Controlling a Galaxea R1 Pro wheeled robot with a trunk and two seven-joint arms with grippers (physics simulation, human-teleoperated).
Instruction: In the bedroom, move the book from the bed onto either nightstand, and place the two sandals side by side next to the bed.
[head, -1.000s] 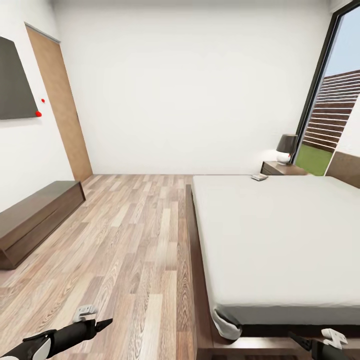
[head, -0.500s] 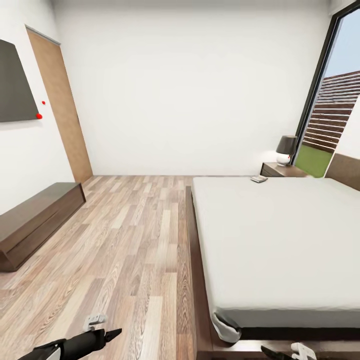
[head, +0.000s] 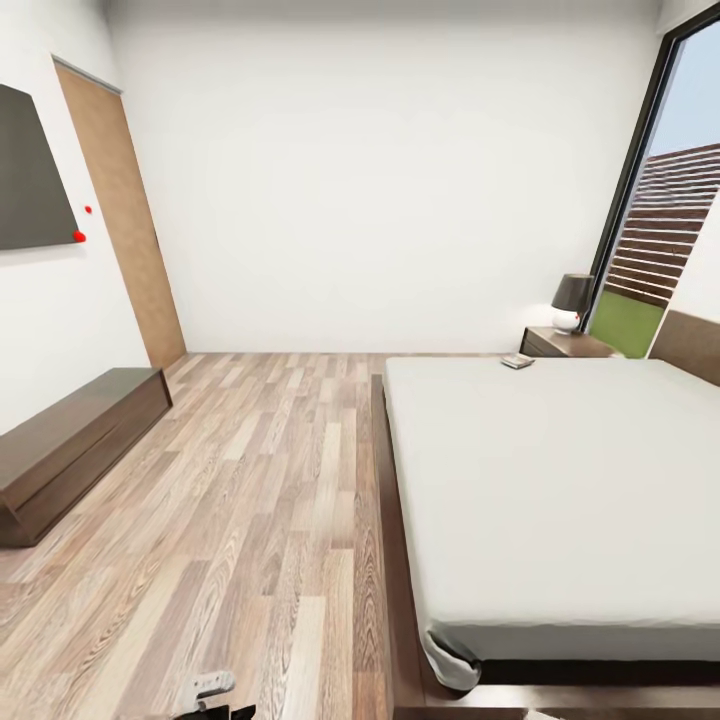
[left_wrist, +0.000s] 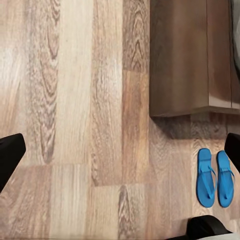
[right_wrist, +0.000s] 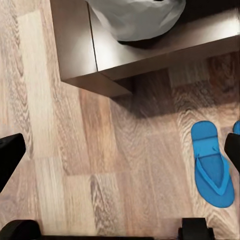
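Observation:
The book lies on the far edge of the bed, close to the nightstand. The two sandals are bright blue and lie side by side on the wood floor, just off a corner of the bed frame. My left gripper hangs open above bare floor, with the pair near its one finger. My right gripper is open too, above the floor by the bed frame corner. One sandal lies beside its fingertip, and the other sandal's edge just shows.
A long low dark cabinet stands along the left wall under a dark screen. A brown door is behind it. A lamp sits on the nightstand by the tall window. Open plank floor runs between cabinet and bed.
The whole head picture has shifted slightly downward, so the camera moved. Both arms have slid down to that view's bottom edge. The book and bed have not moved.

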